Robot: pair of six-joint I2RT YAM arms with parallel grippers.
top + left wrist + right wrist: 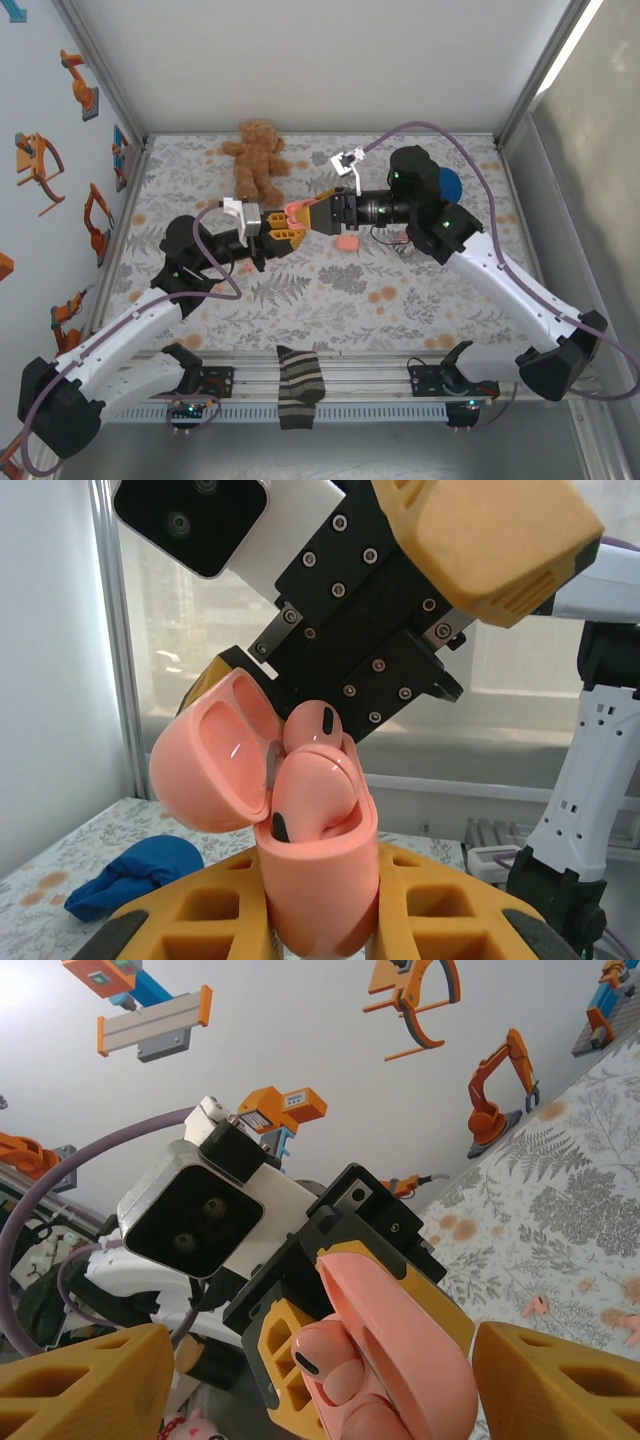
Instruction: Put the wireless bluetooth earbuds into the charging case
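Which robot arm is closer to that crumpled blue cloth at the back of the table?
Right. The right arm bends directly beside the crumpled blue cloth, partly hiding it; the left arm lies well off to its left.

The arms [120, 335] are white shells with black joints, trailing purple cables [440, 128]. The left gripper [290, 230] and right gripper [312, 213] have yellow-orange fingers [490, 540], black screw-studded bodies and white camera housings [195, 515].

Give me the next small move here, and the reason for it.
Probably ease the right gripper in to press the front earbud deeper. The earbud sits proud and tilted in the open charging case, which the left gripper clamps. The right gripper's jaws stand wide apart and hold nothing.
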